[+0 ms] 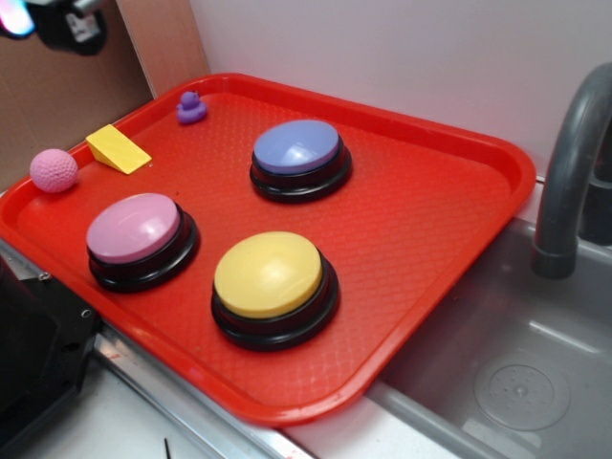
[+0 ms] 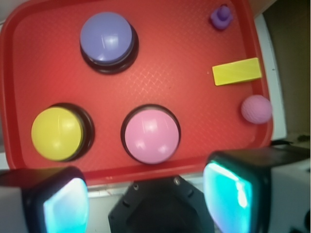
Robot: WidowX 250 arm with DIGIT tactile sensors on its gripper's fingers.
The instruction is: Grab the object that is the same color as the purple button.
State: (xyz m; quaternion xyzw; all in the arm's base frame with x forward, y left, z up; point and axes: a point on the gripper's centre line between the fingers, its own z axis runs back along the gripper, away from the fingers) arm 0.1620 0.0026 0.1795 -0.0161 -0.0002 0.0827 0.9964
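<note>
You're at approach stage: gripper (image 2: 146,199) spread wide, empty, high above tray's (image 2: 194,160) near edge. Purple duck toy (image 2: 221,17) sits in far corner, beyond yellow wedge (image 2: 236,71), well apart from purple button (image 2: 106,38). Next: travel over duck, descend, pinch small body precisely.

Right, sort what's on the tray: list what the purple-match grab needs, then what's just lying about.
Needed:
purple duck toy
purple button
gripper, jaws open

Lying about:
pink button
yellow button
yellow wedge
pink dimpled ball
red tray
grey faucet
</note>
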